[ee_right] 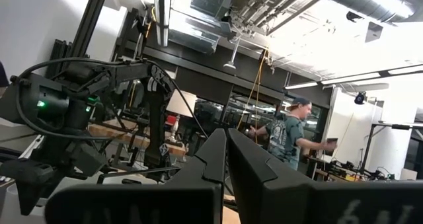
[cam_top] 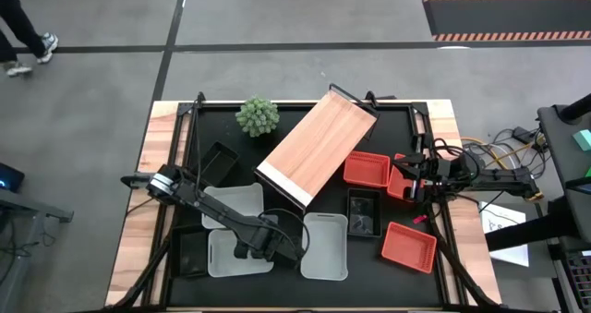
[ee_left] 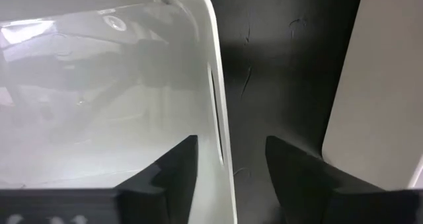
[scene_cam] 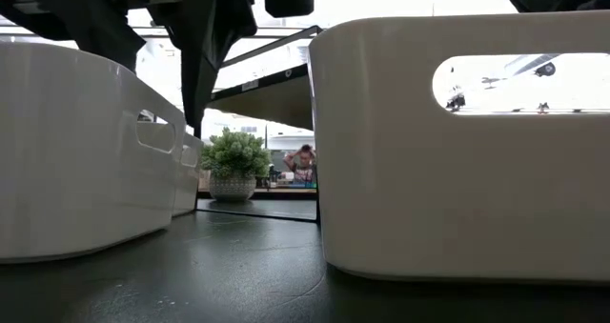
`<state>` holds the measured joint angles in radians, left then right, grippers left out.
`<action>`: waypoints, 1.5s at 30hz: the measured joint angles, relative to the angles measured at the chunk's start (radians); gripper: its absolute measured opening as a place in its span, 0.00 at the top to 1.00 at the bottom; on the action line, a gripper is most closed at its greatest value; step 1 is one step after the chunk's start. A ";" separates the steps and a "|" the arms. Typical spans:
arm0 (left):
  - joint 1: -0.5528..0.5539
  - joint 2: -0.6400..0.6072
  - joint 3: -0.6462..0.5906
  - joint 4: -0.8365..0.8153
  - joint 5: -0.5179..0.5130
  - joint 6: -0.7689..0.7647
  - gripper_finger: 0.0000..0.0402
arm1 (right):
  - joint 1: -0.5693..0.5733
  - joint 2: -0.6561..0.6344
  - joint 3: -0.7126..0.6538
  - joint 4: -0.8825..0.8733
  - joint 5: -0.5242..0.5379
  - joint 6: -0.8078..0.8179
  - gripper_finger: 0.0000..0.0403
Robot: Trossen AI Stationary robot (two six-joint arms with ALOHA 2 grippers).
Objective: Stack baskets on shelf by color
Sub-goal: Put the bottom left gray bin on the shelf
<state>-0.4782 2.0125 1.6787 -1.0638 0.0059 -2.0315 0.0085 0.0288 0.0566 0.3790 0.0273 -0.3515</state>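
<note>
My left gripper (cam_top: 271, 246) hangs low at the near middle of the worktop (cam_top: 388, 119), fingers spread apart and straddling the side wall of a white basket (cam_top: 238, 254); one finger (ee_left: 173, 164) sits inside that basket, the other outside, in the gap beside a second white basket (cam_top: 324, 246). My right gripper (cam_top: 407, 179) is lifted at the right side, just beside an orange-red basket (cam_top: 367, 168), its fingers pressed together on nothing. The shelf (cam_top: 316, 144) lies diagonally across the middle, bare, with a green plant (cam_top: 258, 115) near its far end
</note>
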 joint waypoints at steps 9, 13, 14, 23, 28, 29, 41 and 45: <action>0.000 0.000 0.000 0.000 0.000 -0.001 0.87 | 0.000 0.000 0.000 0.000 0.000 0.000 0.98; 0.000 0.000 -0.001 0.000 0.000 -0.002 0.97 | 0.000 0.000 0.000 0.000 0.000 0.000 0.98; 0.000 0.000 -0.001 0.000 0.000 -0.003 0.99 | 0.000 0.000 0.000 0.000 0.000 0.000 0.98; 0.001 0.000 0.007 0.004 0.054 0.000 1.00 | 0.000 0.000 0.000 0.000 0.000 0.000 0.98; -0.004 -0.016 0.063 0.011 0.156 0.059 1.00 | 0.000 0.000 0.000 -0.002 0.000 -0.010 0.98; -0.006 -0.024 0.075 0.013 0.163 0.083 1.00 | 0.000 0.000 0.000 -0.003 0.000 -0.013 0.98; -0.030 -0.083 0.224 0.008 0.176 0.372 1.00 | 0.000 0.000 0.000 -0.008 0.000 -0.016 0.98; -0.041 -0.084 0.282 0.007 0.166 0.438 1.00 | 0.000 0.000 0.000 -0.009 0.000 -0.016 0.98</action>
<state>-0.5189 1.9284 1.9605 -1.0566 0.1719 -1.5934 0.0083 0.0288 0.0564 0.3698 0.0278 -0.3673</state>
